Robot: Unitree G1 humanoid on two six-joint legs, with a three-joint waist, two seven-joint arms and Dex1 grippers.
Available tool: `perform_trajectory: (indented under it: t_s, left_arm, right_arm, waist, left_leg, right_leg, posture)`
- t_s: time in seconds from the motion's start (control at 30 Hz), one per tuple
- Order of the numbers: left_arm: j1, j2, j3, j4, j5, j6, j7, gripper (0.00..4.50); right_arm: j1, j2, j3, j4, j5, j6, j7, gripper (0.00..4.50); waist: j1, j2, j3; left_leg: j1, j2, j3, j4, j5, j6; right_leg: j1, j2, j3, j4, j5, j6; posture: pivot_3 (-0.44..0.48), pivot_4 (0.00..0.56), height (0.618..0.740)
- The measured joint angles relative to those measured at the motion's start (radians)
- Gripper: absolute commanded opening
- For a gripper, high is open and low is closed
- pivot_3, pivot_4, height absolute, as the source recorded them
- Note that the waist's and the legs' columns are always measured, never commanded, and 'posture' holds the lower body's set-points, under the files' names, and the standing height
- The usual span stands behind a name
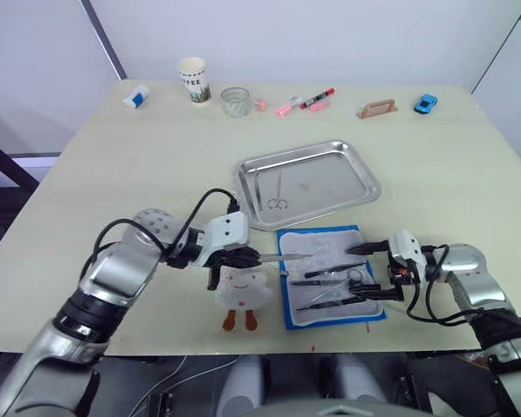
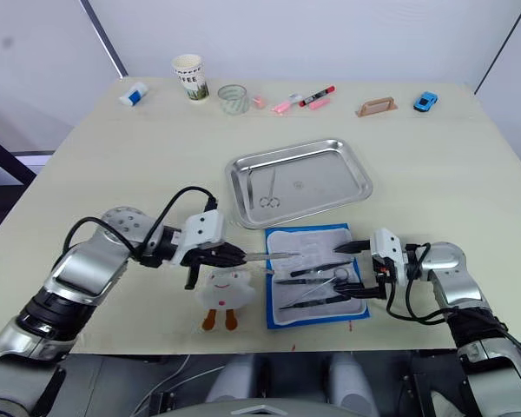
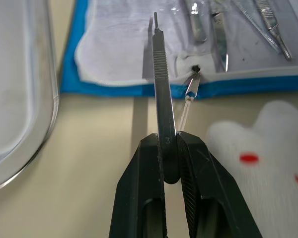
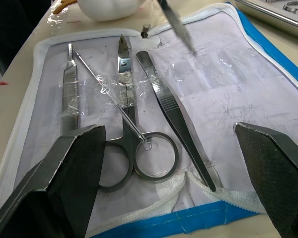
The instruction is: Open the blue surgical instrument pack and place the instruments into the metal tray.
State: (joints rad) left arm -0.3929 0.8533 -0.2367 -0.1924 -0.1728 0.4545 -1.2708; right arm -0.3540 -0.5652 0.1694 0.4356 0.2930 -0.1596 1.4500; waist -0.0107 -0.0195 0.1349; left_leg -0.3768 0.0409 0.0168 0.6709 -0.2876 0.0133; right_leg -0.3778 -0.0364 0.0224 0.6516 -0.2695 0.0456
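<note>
Several instruments [image 4: 139, 124] lie in our opened blue surgical instrument pack [image 1: 330, 276], just in front of the metal tray [image 1: 306, 182], where scissors [image 1: 279, 193] already rest. Our left gripper [image 3: 170, 148] pinches a scalpel handle [image 3: 161, 79], likely for transfer; our right gripper [image 4: 171, 144] hovers spread over the pack. A plush toy [image 1: 243, 291] sits beside it.

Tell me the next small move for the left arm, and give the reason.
Probably carry the scalpel handle over to the metal tray and release it there. The left gripper is shut on its end, holding it just above the edge of the open blue pack, and one pair of scissors already lies in the tray.
</note>
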Motion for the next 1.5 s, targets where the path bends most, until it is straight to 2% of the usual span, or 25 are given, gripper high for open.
perform_trajectory:
  t_s: [0.13, 0.27, 0.4, 0.47, 0.5, 0.6, 0.63, 0.7, 0.8, 1.03, 1.23, 1.5]
  left_arm:
    - [0.026, 0.009, 0.045, -0.020, -0.040, 0.006, 0.005, 0.03]
    - [0.034, -0.040, 0.115, -0.066, -0.119, 0.100, 0.074, 0.03]
    - [-0.033, -0.197, 0.157, -0.079, -0.179, 0.267, 0.265, 0.03]
    - [-0.053, -0.238, 0.160, -0.082, -0.186, 0.310, 0.327, 0.03]
    - [-0.080, -0.310, 0.173, -0.082, -0.185, 0.366, 0.420, 0.03]
    - [-0.113, -0.415, 0.196, -0.077, -0.180, 0.429, 0.562, 0.03]
    - [-0.141, -0.488, 0.198, -0.068, -0.169, 0.468, 0.653, 0.03]
    - [-0.156, -0.523, 0.195, -0.060, -0.160, 0.485, 0.705, 0.03]
    - [-0.210, -0.667, 0.197, 0.021, -0.096, 0.517, 0.906, 0.03]
    - [-0.279, -0.885, 0.201, 0.191, 0.010, 0.511, 1.186, 0.03]
    - [-0.348, -0.985, 0.236, 0.280, 0.036, 0.525, 1.317, 0.03]
    - [-0.358, -0.992, 0.285, 0.379, 0.054, 0.520, 1.433, 0.03]
  right_arm:
    - [-0.003, 0.000, 0.001, 0.006, 0.000, -0.001, 0.007, 4.50]
    - [-0.003, 0.000, 0.001, 0.008, 0.000, -0.001, 0.009, 4.50]
    - [-0.005, -0.002, -0.004, 0.012, 0.000, -0.001, 0.016, 4.50]
    - [-0.007, -0.003, -0.004, 0.011, 0.000, 0.000, 0.016, 4.50]
    - [-0.008, -0.003, -0.007, 0.012, 0.000, 0.001, 0.018, 4.50]
    - [-0.006, -0.006, -0.009, 0.009, 0.000, 0.002, 0.021, 4.50]
    - [-0.007, -0.011, -0.009, 0.007, 0.000, 0.003, 0.024, 4.50]
    - [-0.005, -0.010, -0.008, 0.005, -0.001, 0.004, 0.024, 4.50]
    - [-0.006, -0.011, -0.009, -0.001, -0.002, 0.007, 0.024, 4.50]
    - [-0.008, -0.018, -0.009, -0.002, -0.002, 0.018, 0.028, 4.50]
    - [-0.008, -0.017, -0.008, -0.005, -0.002, 0.023, 0.027, 4.50]
    - [-0.005, -0.018, -0.010, -0.009, -0.002, 0.024, 0.026, 4.50]
  waist:
    - [0.000, 0.000, 0.000]
    - [0.000, 0.000, 0.000]
    - [0.003, -0.002, 0.000]
    - [0.001, -0.002, 0.000]
    - [0.001, -0.001, 0.000]
    - [0.002, -0.001, 0.000]
    - [0.006, -0.002, 0.000]
    - [0.005, -0.002, 0.000]
    - [0.005, -0.001, 0.000]
    - [0.010, -0.002, 0.000]
    - [0.009, -0.002, 0.000]
    - [0.009, -0.002, 0.000]
  left_leg:
    - [0.000, 0.000, 0.000, 0.000, 0.000, 0.000]
    - [0.000, 0.000, 0.000, 0.000, 0.000, 0.000]
    - [0.000, 0.000, 0.000, 0.000, 0.000, 0.000]
    - [0.000, 0.000, -0.001, 0.000, 0.000, 0.000]
    - [0.000, 0.000, -0.001, 0.000, 0.000, 0.000]
    - [-0.001, -0.001, -0.001, 0.001, 0.000, 0.000]
    - [-0.001, -0.001, -0.001, 0.001, 0.000, 0.000]
    - [-0.001, -0.001, -0.001, 0.001, 0.000, 0.000]
    - [-0.001, -0.001, -0.001, 0.001, 0.000, 0.000]
    - [-0.001, -0.002, -0.001, 0.002, 0.000, -0.001]
    - [-0.001, -0.002, -0.001, 0.001, 0.001, -0.002]
    - [-0.001, -0.002, -0.002, 0.001, 0.002, -0.004]
  right_leg:
    - [0.000, 0.000, 0.000, 0.000, 0.000, 0.000]
    - [0.000, 0.000, 0.000, 0.000, 0.000, 0.000]
    - [0.000, 0.000, 0.000, 0.001, 0.000, 0.000]
    - [0.000, 0.000, 0.000, 0.001, 0.000, 0.000]
    - [0.000, 0.000, 0.000, 0.001, 0.000, 0.000]
    - [0.000, -0.001, 0.000, 0.001, 0.000, 0.000]
    - [0.001, -0.001, 0.000, 0.001, 0.000, 0.001]
    - [0.001, -0.001, 0.000, 0.001, 0.000, 0.001]
    - [0.001, -0.001, 0.000, 0.001, 0.000, 0.001]
    - [0.001, -0.001, 0.000, 0.001, 0.000, 0.001]
    - [0.001, -0.001, 0.000, 0.000, 0.000, 0.001]
    - [0.001, -0.001, 0.000, 0.000, 0.000, 0.001]
  posture:
    - [0.000, 0.150, 0.740]
    - [0.000, 0.150, 0.740]
    - [0.000, 0.150, 0.740]
    - [0.000, 0.150, 0.740]
    - [0.000, 0.150, 0.740]
    - [0.000, 0.150, 0.740]
    - [0.000, 0.150, 0.740]
    - [0.000, 0.150, 0.740]
    - [0.000, 0.150, 0.740]
    - [0.000, 0.150, 0.740]
    - [0.000, 0.150, 0.740]
    - [0.000, 0.150, 0.740]
